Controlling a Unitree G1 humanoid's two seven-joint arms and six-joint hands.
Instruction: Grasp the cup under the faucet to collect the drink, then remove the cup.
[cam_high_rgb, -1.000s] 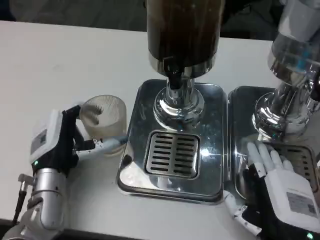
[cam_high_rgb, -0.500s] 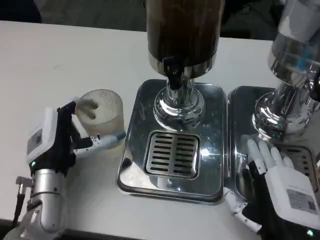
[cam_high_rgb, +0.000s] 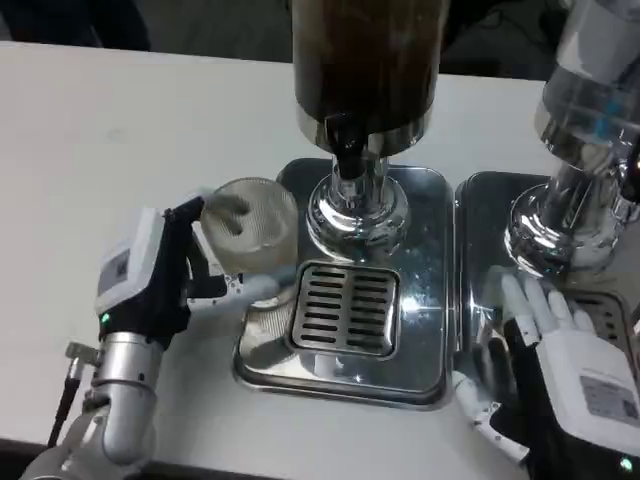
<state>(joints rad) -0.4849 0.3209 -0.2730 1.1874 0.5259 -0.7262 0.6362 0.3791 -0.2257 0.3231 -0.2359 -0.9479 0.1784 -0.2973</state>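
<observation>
A clear ribbed cup (cam_high_rgb: 256, 228) hangs tilted over the left edge of the steel drip tray (cam_high_rgb: 420, 372), held by my left hand (cam_high_rgb: 165, 275), whose fingers wrap its rim and lower side. The black faucet (cam_high_rgb: 345, 150) of the dark drink dispenser (cam_high_rgb: 368, 60) juts out just right of the cup, above the slotted grate (cam_high_rgb: 345, 308). The cup looks empty. My right hand (cam_high_rgb: 570, 370) lies flat at the lower right, fingers spread on the second tray, holding nothing.
A second dispenser (cam_high_rgb: 590, 120) with a clear tank stands at the right on its own steel tray (cam_high_rgb: 475, 250). Bare white table (cam_high_rgb: 110, 130) stretches to the left and behind the cup.
My left hand has carried the cup right and slightly forward, from the bare table onto the left edge of the drip tray, close to the faucet. The right hand has barely moved.
</observation>
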